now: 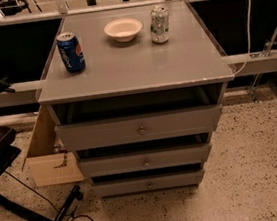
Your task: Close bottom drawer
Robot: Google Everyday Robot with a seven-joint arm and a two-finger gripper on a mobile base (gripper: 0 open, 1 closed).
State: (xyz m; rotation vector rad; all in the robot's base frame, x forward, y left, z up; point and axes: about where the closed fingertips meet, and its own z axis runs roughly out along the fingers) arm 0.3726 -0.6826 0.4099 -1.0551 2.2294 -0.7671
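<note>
A grey cabinet (133,70) with three flat-fronted drawers stands in the middle of the view. The bottom drawer (148,184) is the lowest and narrowest-looking front, with one small round metal knob (148,185). It sits nearly flush under the middle drawer (145,160), with a thin dark gap above it. The top drawer (139,127) sticks out the furthest. My gripper and arm are out of view.
On the cabinet top stand a blue soda can (71,52), a white bowl (123,29) and a silver-green can (159,24). A cardboard box (48,154) leans at the cabinet's left. A black stand and cable (51,219) lie at lower left. Speckled floor (256,168) spreads to the right.
</note>
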